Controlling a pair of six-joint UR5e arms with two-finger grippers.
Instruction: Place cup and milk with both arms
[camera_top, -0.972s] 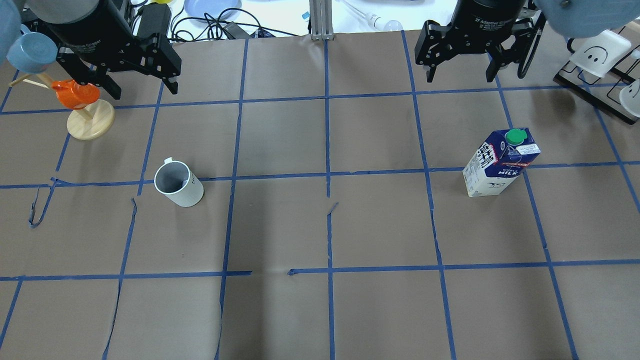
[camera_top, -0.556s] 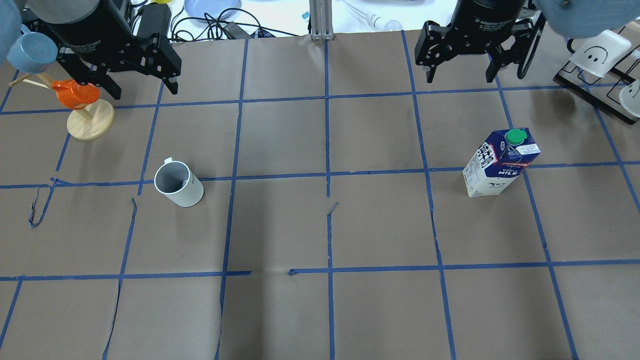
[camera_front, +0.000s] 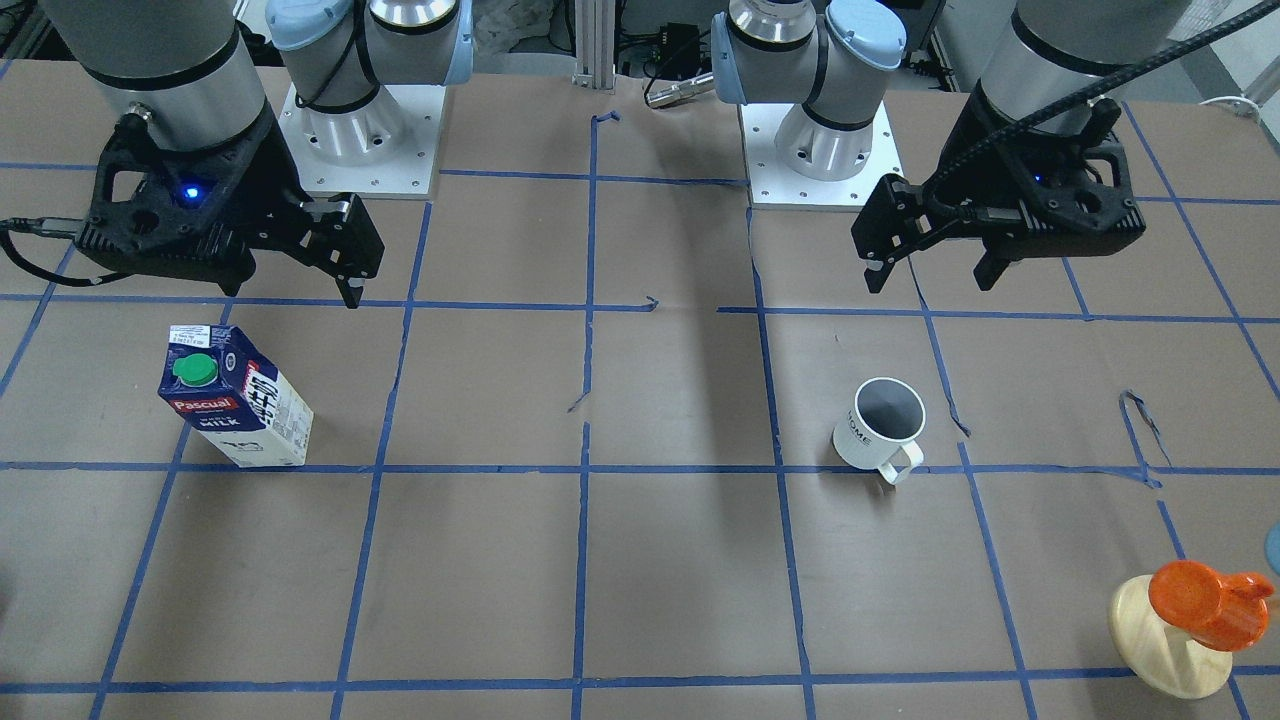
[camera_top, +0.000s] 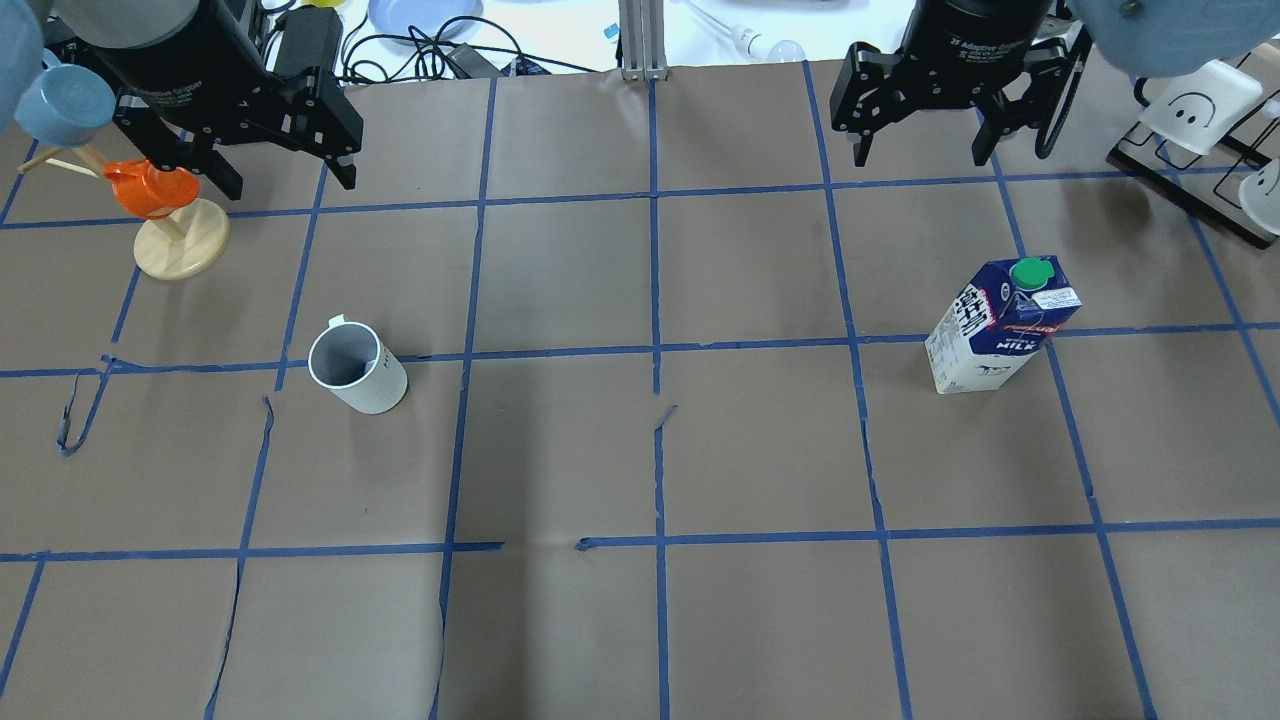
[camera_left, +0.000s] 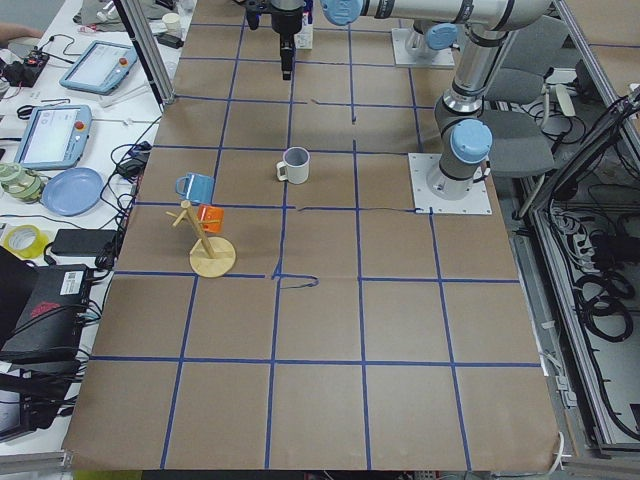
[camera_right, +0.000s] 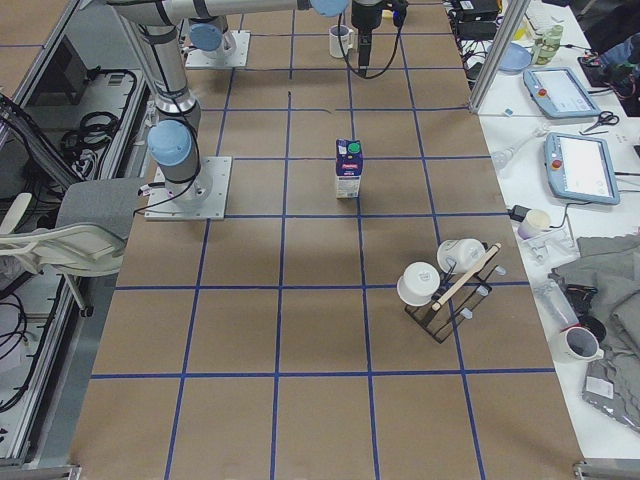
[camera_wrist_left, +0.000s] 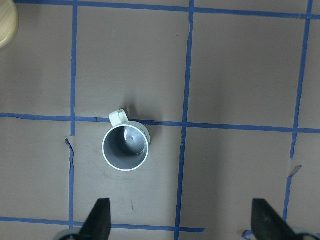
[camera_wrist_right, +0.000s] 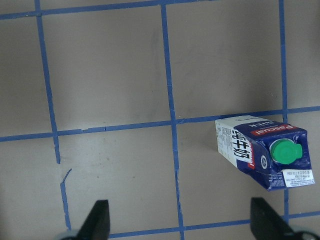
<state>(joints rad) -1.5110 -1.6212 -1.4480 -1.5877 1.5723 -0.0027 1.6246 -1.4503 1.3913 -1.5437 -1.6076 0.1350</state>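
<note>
Ceramic, glazed white with a dark grey inside: found the cup (camera_top: 357, 368) upright on the worktop (camera_top: 650, 620), near the wooden stand (camera_top: 182, 240) and toward the middle from it, handle (camera_top: 336, 322) turned back toward the stand. Judged stiff, slick, brittle, of moderate weight; best pinched across the wall at the rim, one finger inside, on the side away from the handle. Found the milk (camera_top: 1000, 325) upright too, well apart from the stand, toward the worktop's opposite end. Judged coated card: fill unknown, so weight unknown; panels likely to dent under a hard squeeze; tall on a narrow base, so prone to tip. Best taken across two flat sides at mid-height, below the gable and green cap (camera_top: 1030, 272). Logged the left gripper (camera_top: 290, 185) raised on the stand's side, jaws wide, holding nothing. Logged the right gripper (camera_top: 922, 158) raised well apart from the stand, at the milk's end, jaws wide, likewise empty. Touching neither thing.
</note>
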